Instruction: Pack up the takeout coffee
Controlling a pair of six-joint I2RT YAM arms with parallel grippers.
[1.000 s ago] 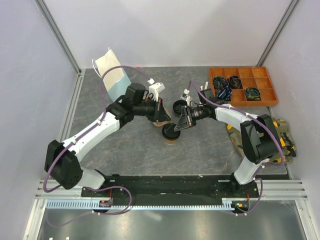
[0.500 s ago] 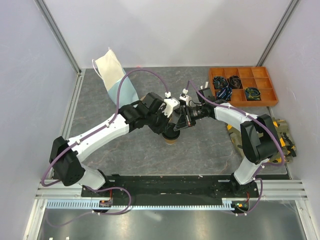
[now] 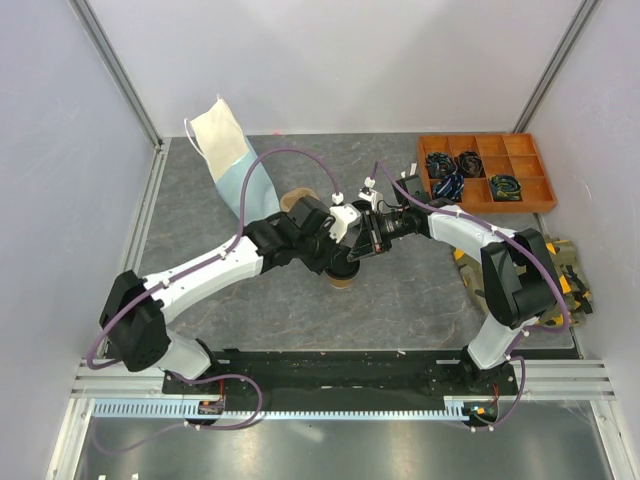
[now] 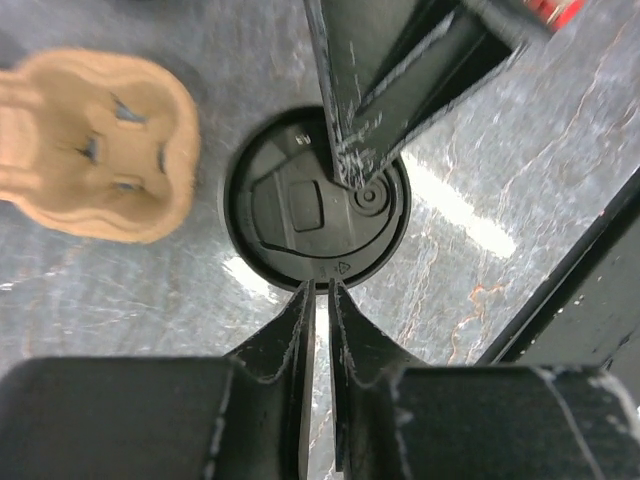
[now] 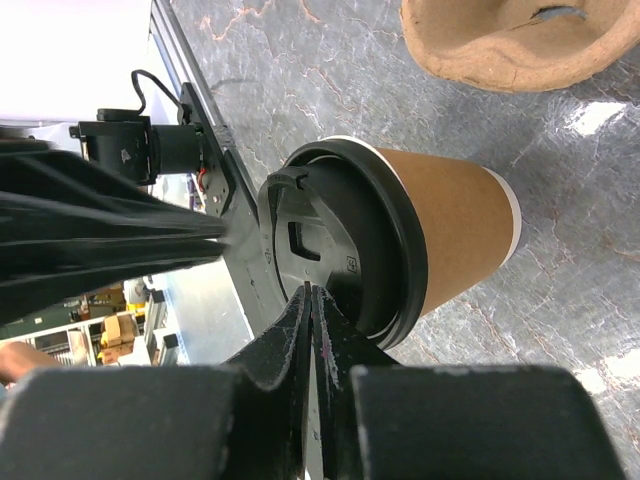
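The coffee cup point(image 5: 450, 240) stands upright on the tabletop point(image 3: 420, 300) beside the carrier point(image 4: 90, 160). Left fingers point(image 4: 290, 335) and right fingers point(image 5: 285, 340) are pinched closed, empty, the right tips on its lid point(image 5: 330, 250), the left tips a little above it. The cup is probably light and crushable; grip the paper wall gently.

1. In the top view the takeout coffee point(image 3: 343, 276) stands upright on the table point(image 3: 420, 305), near the centre of the frame.
2. The left gripper point(image 3: 346, 256) is at the cup from the left and the right gripper point(image 3: 362, 247) from the right. Both are over the lid.
3. The carrier point(image 3: 294, 199) lies just to the upper left of the cup, apart from it and partly behind the left arm.
4. The paper bag point(image 3: 226, 148) stands in the upper left, at the table's far corner, beyond the carrier.
5. The compartment tray point(image 3: 487, 172) lies in the upper right, well apart from the cup, with bundles in several compartments.
6. In the left wrist view the left fingertips hover over the lid's lower rim, and the right gripper's tip lies on the lid from above.
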